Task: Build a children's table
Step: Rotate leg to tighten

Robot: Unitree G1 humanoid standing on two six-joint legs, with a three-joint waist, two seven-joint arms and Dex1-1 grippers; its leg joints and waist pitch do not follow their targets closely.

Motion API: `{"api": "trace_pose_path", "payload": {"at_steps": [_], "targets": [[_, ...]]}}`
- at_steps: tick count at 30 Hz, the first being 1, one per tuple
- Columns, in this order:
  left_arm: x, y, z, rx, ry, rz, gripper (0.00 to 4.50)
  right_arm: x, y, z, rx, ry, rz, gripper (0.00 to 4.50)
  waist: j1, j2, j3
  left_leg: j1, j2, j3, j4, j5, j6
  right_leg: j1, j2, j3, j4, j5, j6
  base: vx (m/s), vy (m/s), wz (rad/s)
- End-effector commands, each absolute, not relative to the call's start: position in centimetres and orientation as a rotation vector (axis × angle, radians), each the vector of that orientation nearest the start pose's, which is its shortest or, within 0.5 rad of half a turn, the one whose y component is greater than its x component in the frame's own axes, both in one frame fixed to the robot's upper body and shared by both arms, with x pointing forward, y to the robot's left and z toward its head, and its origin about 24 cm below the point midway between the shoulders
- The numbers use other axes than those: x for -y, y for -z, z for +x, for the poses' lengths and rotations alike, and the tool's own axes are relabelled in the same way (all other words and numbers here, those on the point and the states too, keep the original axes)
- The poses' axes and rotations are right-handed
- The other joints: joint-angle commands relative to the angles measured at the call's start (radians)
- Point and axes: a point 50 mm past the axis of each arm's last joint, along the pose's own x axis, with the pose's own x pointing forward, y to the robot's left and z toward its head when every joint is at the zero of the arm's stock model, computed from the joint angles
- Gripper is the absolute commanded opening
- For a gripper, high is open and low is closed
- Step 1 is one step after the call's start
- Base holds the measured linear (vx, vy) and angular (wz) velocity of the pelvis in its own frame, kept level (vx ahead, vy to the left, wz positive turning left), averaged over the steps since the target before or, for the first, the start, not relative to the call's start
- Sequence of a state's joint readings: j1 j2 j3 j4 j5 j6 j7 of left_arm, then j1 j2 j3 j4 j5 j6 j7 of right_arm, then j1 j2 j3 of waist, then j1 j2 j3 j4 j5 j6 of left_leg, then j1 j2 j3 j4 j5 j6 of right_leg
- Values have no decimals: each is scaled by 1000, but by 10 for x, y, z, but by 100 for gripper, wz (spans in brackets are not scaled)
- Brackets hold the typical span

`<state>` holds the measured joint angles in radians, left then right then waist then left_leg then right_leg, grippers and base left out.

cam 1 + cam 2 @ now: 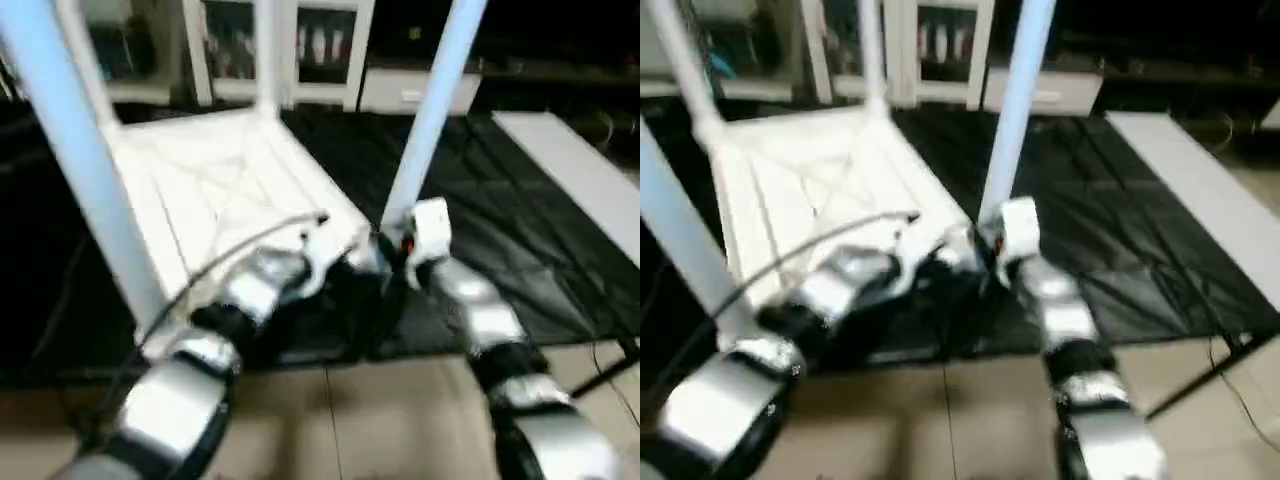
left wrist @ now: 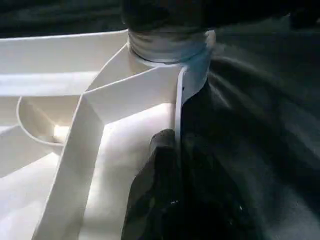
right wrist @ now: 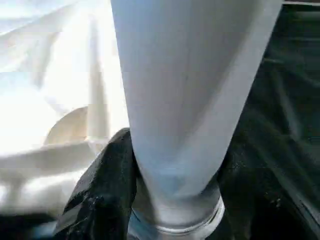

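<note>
Tabletop [image 1: 230, 190] lies underside-up on the black table sheet [image 1: 500, 240]; right gripper [image 3: 170, 200] fingers straddle the near-right leg [image 1: 430, 110] at its base, left gripper [image 2: 165, 165] fingers pressed together at the rim: light, stiff, slick plastic, so grip low near the socket.

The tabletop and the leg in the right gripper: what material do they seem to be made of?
The tabletop looks like white moulded plastic, smooth and slightly glossy: thin ribs cross its underside. The leg seems a smooth white plastic tube with a soft sheen, though painted metal cannot be excluded. The right gripper closes around its base.
</note>
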<state>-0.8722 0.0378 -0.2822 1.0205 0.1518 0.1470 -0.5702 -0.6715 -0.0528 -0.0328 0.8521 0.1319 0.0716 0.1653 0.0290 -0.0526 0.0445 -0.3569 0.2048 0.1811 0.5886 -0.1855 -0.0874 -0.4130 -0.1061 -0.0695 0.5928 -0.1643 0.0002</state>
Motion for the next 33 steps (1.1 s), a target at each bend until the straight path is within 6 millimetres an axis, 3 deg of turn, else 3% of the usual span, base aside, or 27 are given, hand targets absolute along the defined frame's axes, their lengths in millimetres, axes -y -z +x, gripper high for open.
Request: {"api": "trace_pose_path", "payload": {"at_steps": [1,5,6,7,8,10,12,14,15,16,17,18,19,22,24,25,27,28,30,33], "targets": [[-47,-78,377,-281,736,460,0,90,-19,350,-351,-296,77,194,6,7,-68,2,13,-8,-79,-323,1,42,-31,28,-79,-313,-165,0,0,0],[-44,-77,377,-277,744,481,0,76,-28,351,-301,-379,139,194,12,9,-72,-4,12,0,-71,-220,45,50,-30,32,-59,-143,-219,13,-4,0],[-46,-76,377,-279,746,489,0,75,-32,351,-274,-435,172,194,12,-2,-73,-8,12,1,-69,-203,56,55,-30,32,-56,-118,-222,0,0,0],[-47,-75,376,-281,748,496,0,74,-36,350,-246,-489,201,194,18,7,-73,-7,16,0,-68,-165,73,54,-32,32,-51,-78,-239,0,0,0],[-50,-73,377,-285,748,507,0,76,-41,349,-217,-538,229,194,19,2,-72,-4,16,4,-65,-146,92,54,-30,32,-49,-50,-253,0,0,0],[-55,-71,377,-289,746,516,0,83,-45,347,-186,-576,242,250,26,0,-71,-3,17,5,-64,-128,114,57,-31,33,-47,-27,-265,0,0,0],[-57,-70,376,-288,758,524,0,89,-46,346,-177,-589,230,264,32,-1,-68,-2,17,7,-64,-140,127,57,-32,34,-52,-55,-263,0,0,0],[-61,-65,373,-308,808,540,0,104,-48,340,-164,-623,209,294,27,2,-64,-14,19,-3,-74,-201,105,65,-36,31,-63,-189,-209,0,0,0],[-61,-62,371,-314,833,548,0,110,-49,339,-161,-624,207,306,22,-6,-63,-14,20,-4,-75,-206,97,65,-35,32,-67,-208,-199,0,0,0],[-62,-59,368,-331,858,558,0,117,-51,337,-157,-627,204,307,17,-5,-63,-13,20,-6,-74,-207,84,60,-34,33,-67,-224,-199,0,0,0],[-64,-55,365,-347,888,572,0,126,-53,334,-152,-632,195,309,25,-10,-63,-1,23,-2,-70,-201,82,52,-36,36,-68,-222,-209,0,0,0],[-65,-53,362,-355,921,582,0,134,-56,331,-145,-640,184,319,27,-12,-65,1,25,0,-68,-185,85,50,-36,38,-63,-193,-222,0,0,0],[-67,-50,359,-374,959,573,0,144,-59,326,-139,-664,157,335,32,-18,-63,-5,25,1,-68,-148,95,54,-32,38,-57,-142,-236,0,0,0],[-81,-42,346,-425,1085,588,0,169,-69,313,-151,-777,94,357,50,-18,-60,-2,27,4,-66,-119,119,52,-32,40,-49,-101,-241,0,0,0],[-87,-39,340,-428,1156,604,0,177,-72,308,-166,-819,61,374,57,-17,-57,1,28,5,-69,-151,112,48,-35,40,-57,-155,-230,0,0,0],[-99,-35,329,-468,1255,595,0,192,-75,301,-215,-882,-11,388,58,-24,-54,-2,28,3,-72,-192,95,51,-37,39,-62,-229,-210,0,0,0],[-104,-36,320,-462,1350,589,0,198,-75,292,-274,-958,-74,398,61,-19,-50,3,32,1,-77,-236,69,42,-40,40,-72,-314,-186,0,0,0],[-105,-36,319,-467,1364,585,0,199,-74,291,-286,-972,-84,398,61,-21,-47,3,31,0,-80,-273,51,43,-40,41,-76,-365,-168,0,0,0],[-113,-37,308,-489,1458,577,0,203,-71,277,-384,-1086,-131,431,58,-22,-46,5,31,-2,-83,-302,40,40,-38,43,-79,-389,-153,0,0,0],[-114,-41,303,-495,1504,567,0,202,-69,274,-413,-1119,-138,441,58,-18,-48,10,34,-3,-84,-308,28,33,-38,45,-77,-373,-156,0,0,0]]}}
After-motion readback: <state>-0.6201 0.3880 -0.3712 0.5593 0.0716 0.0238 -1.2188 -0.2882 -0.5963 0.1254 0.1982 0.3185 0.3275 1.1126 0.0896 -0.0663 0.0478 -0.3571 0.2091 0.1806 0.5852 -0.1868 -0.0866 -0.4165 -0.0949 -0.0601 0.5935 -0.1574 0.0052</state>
